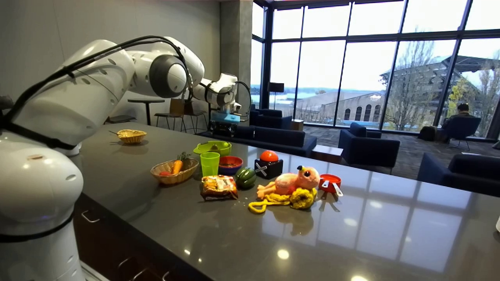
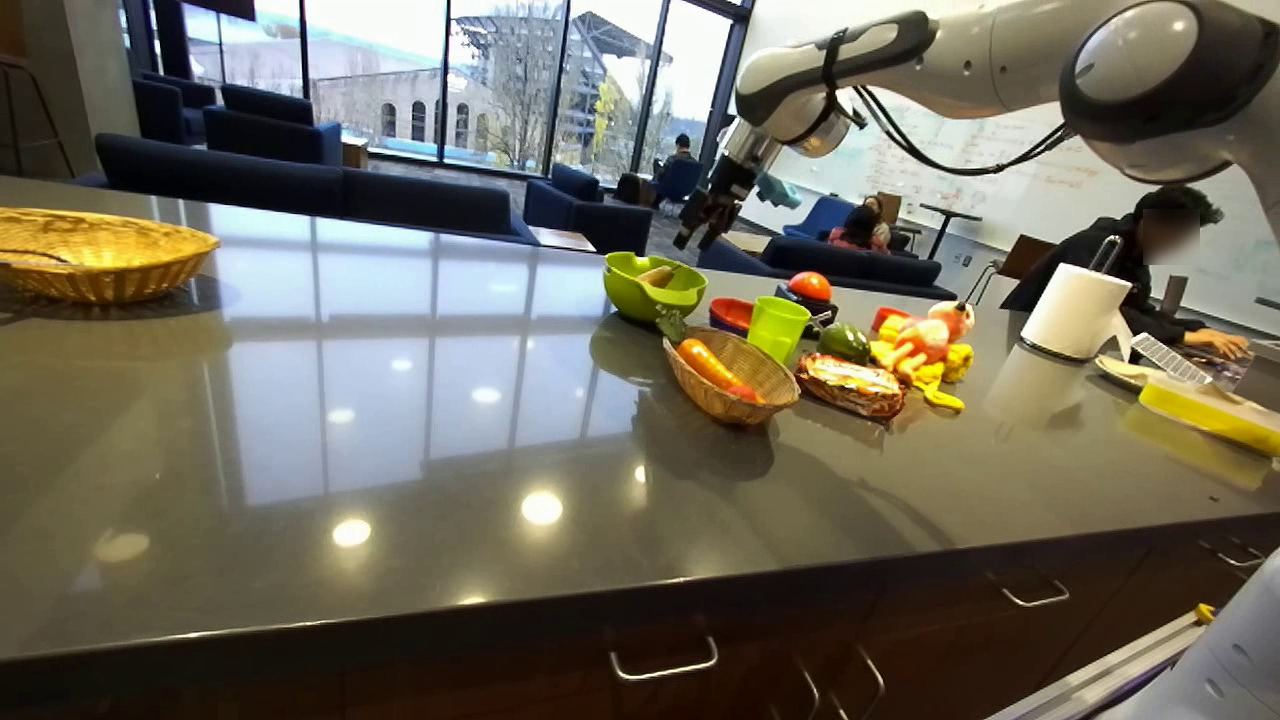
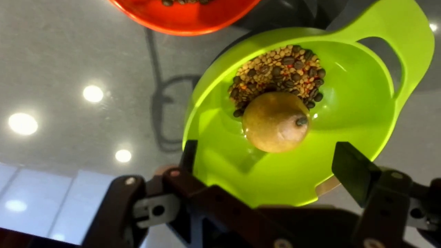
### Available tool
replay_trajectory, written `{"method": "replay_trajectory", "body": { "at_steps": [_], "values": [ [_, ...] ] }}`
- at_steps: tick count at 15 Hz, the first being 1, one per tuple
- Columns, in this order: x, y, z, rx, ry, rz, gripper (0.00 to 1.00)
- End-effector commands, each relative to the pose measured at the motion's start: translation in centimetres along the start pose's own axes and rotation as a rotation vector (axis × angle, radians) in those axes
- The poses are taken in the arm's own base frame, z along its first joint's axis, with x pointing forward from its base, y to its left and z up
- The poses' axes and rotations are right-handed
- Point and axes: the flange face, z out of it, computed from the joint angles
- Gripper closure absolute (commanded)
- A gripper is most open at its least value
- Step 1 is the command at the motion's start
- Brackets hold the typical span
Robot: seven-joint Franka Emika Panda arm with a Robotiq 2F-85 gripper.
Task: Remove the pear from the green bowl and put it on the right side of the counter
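The pear (image 3: 277, 122) lies on its side in the bright green bowl (image 3: 344, 113), next to a pile of beans and lentils. The bowl has a looped handle and a spout. It also shows in both exterior views (image 1: 224, 150) (image 2: 640, 298), where the pear shows only in part (image 1: 214, 147) (image 2: 657, 276). My gripper (image 3: 267, 150) is open and empty, with its fingers spread wider than the pear. In the exterior views the gripper (image 1: 222, 128) (image 2: 698, 238) hangs above the bowl, apart from it. The dark grey glossy counter (image 2: 400, 450) lies under everything.
Close to the bowl stand a green cup (image 1: 210, 164), a red bowl (image 1: 230, 163), a basket with a carrot (image 1: 175, 178) and a black box with a red dome (image 1: 269, 168). A toy bird (image 1: 289, 183), a paper towel roll (image 2: 1075, 312) and a wicker basket (image 2: 110, 270) are farther off.
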Motion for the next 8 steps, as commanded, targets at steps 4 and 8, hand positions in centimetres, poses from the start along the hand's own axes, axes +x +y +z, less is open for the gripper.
{"method": "replay_trajectory", "body": {
  "at_steps": [4, 8],
  "values": [
    [0.6, -0.4, 1.5, 0.112, -0.033, 0.002, 0.00],
    [0.4, -0.6, 2.4, 0.129, -0.072, -0.008, 0.00]
  ]
}}
